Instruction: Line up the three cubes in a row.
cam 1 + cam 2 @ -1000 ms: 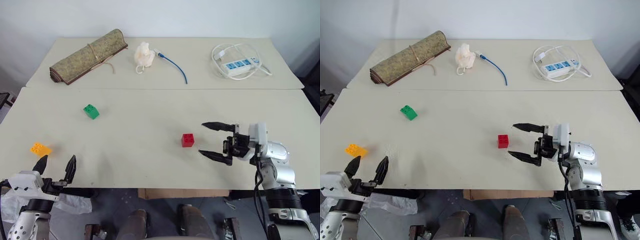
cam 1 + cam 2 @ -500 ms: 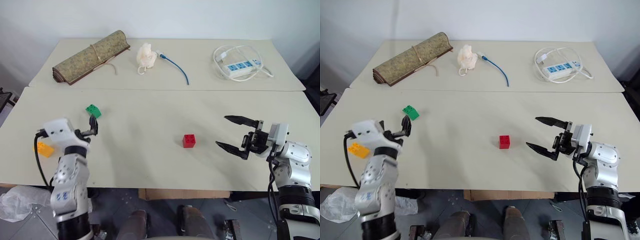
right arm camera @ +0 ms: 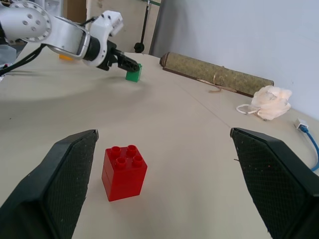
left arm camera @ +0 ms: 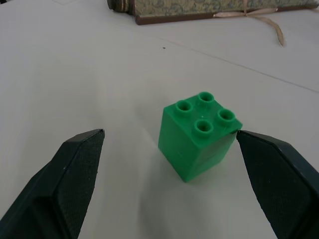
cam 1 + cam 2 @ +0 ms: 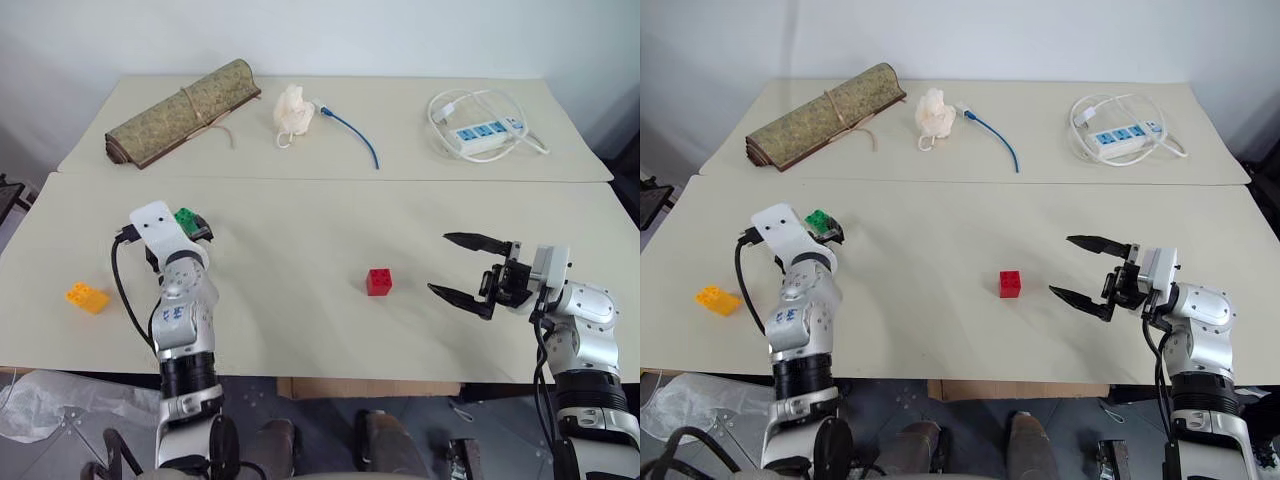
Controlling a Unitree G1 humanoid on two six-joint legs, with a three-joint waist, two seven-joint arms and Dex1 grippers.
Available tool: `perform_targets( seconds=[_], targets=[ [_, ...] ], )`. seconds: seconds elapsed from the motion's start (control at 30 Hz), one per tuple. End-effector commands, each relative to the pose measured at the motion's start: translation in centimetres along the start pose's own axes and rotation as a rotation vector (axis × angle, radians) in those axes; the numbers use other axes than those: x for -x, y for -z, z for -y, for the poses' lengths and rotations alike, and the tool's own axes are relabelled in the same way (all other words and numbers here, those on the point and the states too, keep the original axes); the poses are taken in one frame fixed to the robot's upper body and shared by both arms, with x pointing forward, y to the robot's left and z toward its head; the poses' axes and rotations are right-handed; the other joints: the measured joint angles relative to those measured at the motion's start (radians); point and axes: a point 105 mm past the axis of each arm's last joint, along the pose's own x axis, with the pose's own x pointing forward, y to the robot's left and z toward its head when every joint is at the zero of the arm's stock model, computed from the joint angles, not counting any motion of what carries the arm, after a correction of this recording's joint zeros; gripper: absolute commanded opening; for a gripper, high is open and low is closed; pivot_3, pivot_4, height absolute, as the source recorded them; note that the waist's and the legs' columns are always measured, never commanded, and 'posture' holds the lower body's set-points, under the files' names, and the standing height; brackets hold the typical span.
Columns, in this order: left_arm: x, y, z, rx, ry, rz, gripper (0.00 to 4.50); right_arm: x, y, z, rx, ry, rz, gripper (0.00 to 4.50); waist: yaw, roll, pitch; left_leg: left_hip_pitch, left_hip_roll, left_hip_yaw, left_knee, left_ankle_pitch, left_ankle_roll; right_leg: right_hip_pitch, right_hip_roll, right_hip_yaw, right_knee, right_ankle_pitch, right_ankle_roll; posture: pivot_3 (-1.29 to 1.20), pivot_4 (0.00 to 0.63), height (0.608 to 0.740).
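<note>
Jaws spread wide on both arms, neither grasping anything: the left gripper point(image 4: 164, 164) stands on either side of the green cube point(image 4: 198, 135) without touching it, while the right gripper point(image 3: 164, 164) faces the red cube point(image 3: 123, 172) from just beside it. None of the 3 cubes is in a row yet. The green cube sits toward the left of the near counter point(image 5: 300, 330), the red cube rests near its middle, and the yellow-orange cube point(image 5: 85, 297) lies well apart by the left edge. By the look of it, all the lining-up remains to be done, and the green block seems the first to go. On the far counter lie a rolled mat point(image 5: 180, 112) tied with string, a crumpled white bag point(image 5: 291, 112), a blue cable point(image 5: 352, 132) and a white power strip point(image 5: 483, 129) with its cord, all well clear of the cubes. Only the left arm stands between the 3 blocks.
</note>
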Motion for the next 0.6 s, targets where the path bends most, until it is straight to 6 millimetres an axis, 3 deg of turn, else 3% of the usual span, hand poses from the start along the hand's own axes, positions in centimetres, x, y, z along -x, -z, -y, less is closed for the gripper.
perform_targets(
  seconds=[0.03,0.3,0.4,0.6],
  targets=[
    [-0.8,-1.3,1.2,-0.015,0.028,0.049,4.50,-0.5,-0.9,0.0,0.029,-0.013,0.015,4.46,0.000,0.000,0.000,0.000,0.000,0.000,0.000,0.000,0.000,0.000,0.000,0.000,0.000,0.000,0.000,0.00,0.150,0.740],
    [-1.1,-1.4,2.3,-0.008,0.021,0.057,4.50,-0.5,-0.8,-0.4,0.011,-0.004,0.007,4.46,0.000,0.000,0.000,0.000,0.000,0.000,0.000,0.000,0.000,0.000,0.000,0.000,0.000,0.000,0.000,0.00,0.150,0.740],
    [-0.9,-1.3,2.4,-0.010,0.004,0.062,3.98,-0.4,-0.7,-0.5,0.005,-0.002,0.002,4.50,0.000,0.000,0.000,0.000,0.000,0.000,0.000,0.000,0.000,0.000,0.000,0.000,0.000,0.000,0.001,0.00,0.150,0.740],
    [-0.1,-1.2,3.2,0.017,0.008,0.064,2.25,-0.3,-0.5,-0.6,-0.007,0.003,-0.007,4.50,0.001,0.000,0.000,-0.001,0.000,0.000,0.000,0.000,0.000,0.000,0.000,0.000,0.000,0.000,0.001,0.00,0.150,0.740]
  ],
)
